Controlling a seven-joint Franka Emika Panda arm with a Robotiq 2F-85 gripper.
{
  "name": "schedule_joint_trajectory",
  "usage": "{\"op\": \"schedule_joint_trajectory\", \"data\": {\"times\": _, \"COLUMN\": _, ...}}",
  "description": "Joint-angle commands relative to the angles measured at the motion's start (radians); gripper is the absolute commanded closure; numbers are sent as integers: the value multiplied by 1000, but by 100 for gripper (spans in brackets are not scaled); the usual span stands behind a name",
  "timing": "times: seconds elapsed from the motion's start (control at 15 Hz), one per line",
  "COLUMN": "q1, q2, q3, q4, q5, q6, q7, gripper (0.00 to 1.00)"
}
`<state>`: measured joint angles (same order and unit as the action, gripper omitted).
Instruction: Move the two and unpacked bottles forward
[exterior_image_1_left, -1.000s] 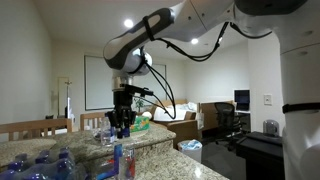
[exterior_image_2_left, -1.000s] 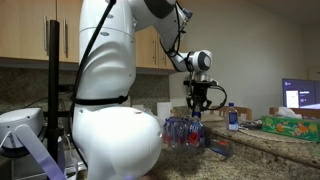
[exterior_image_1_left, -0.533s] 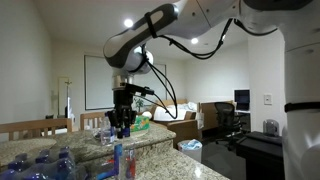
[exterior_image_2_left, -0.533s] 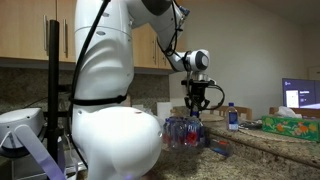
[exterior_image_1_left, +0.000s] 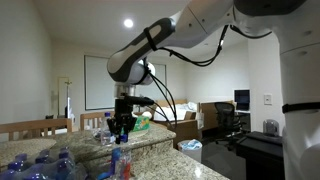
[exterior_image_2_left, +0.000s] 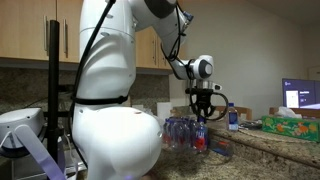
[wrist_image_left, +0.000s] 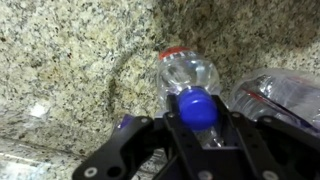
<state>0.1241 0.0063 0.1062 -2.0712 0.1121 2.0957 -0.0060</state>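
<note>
A clear loose bottle with a blue cap (wrist_image_left: 197, 106) and a red label stands upright on the granite counter (wrist_image_left: 70, 60). My gripper (wrist_image_left: 198, 122) is shut on its neck from above. The gripper (exterior_image_1_left: 122, 127) and the bottle (exterior_image_1_left: 119, 160) beneath it show in both exterior views, with the gripper (exterior_image_2_left: 204, 112) above the bottle (exterior_image_2_left: 201, 138). The plastic-wrapped pack of bottles (exterior_image_2_left: 179, 132) stands right beside the held bottle and also shows in an exterior view (exterior_image_1_left: 35, 165) and in the wrist view (wrist_image_left: 285, 95). A second loose bottle stands further along the counter.
A small blue-capped bottle (exterior_image_2_left: 232, 118) and a green box (exterior_image_2_left: 290, 125) stand further along the counter. A monitor (exterior_image_2_left: 300, 95) is behind them. Wooden chairs (exterior_image_1_left: 40, 127) and an office chair (exterior_image_1_left: 228, 120) stand beyond the counter.
My gripper has come down a little and shifted sideways along the counter, away from the pack, with the bottle under it.
</note>
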Motion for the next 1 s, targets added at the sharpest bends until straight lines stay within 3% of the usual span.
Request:
{"op": "schedule_joint_trajectory", "data": {"times": 0.0, "q1": 5, "q2": -9, "q3": 11, "q4": -47, "q5": -64, "q6": 106, "q7": 85, "gripper": 89}}
{"op": "schedule_joint_trajectory", "data": {"times": 0.4, "q1": 14, "q2": 26, "q3": 18, "q4": -43, "q5": -142, "q6": 79, "q7": 141, "gripper": 89}}
{"op": "schedule_joint_trajectory", "data": {"times": 0.47, "q1": 14, "q2": 29, "q3": 18, "q4": -44, "q5": -137, "q6": 79, "q7": 139, "gripper": 57}}
{"op": "schedule_joint_trajectory", "data": {"times": 0.53, "q1": 13, "q2": 30, "q3": 18, "q4": -44, "q5": -138, "q6": 77, "q7": 137, "gripper": 38}}
{"op": "schedule_joint_trajectory", "data": {"times": 0.93, "q1": 14, "q2": 24, "q3": 18, "q4": -45, "q5": -133, "q6": 81, "q7": 132, "gripper": 2}}
